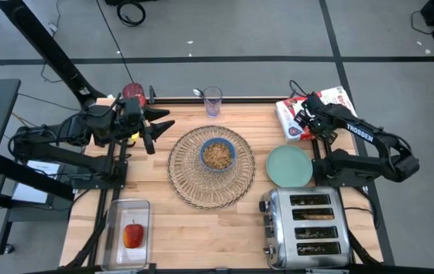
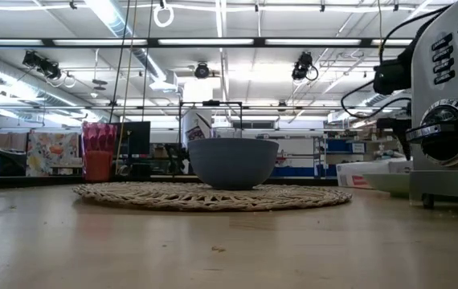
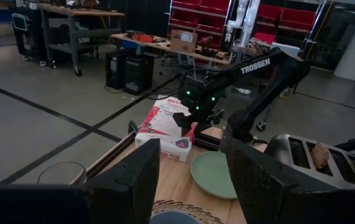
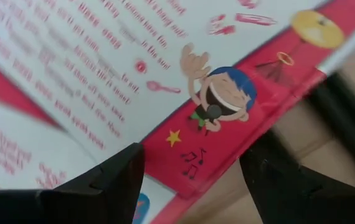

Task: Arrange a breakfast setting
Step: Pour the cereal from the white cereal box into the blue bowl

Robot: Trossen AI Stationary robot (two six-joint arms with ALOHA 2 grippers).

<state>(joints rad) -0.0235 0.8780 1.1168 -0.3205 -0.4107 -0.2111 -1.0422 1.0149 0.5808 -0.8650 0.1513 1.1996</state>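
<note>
At the table's far left the left gripper [image 1: 158, 126] hovers with its fingers parted and nothing between them, near the red-filled glass [image 1: 132, 93]. The blue bowl [image 1: 218, 154] of cereal sits centred on the woven placemat [image 1: 189, 180]. Right of it lies the mint-green plate [image 1: 289, 165], and beyond that the right gripper [image 1: 302, 118] hangs spread over the cereal box [image 1: 331, 102], not clamping it.

Toaster [image 2: 452, 120] cut by edge.

The bowl [image 1: 218, 154] is sitting on the placemat [image 1: 189, 176] at mid-table, the plate [image 1: 289, 165] lying right of it, the toaster [image 1: 306, 230] standing nearer, the glass [image 1: 212, 100] standing farther, the apple [image 1: 133, 234] lying near-left in a tray [image 1: 119, 211]
</note>
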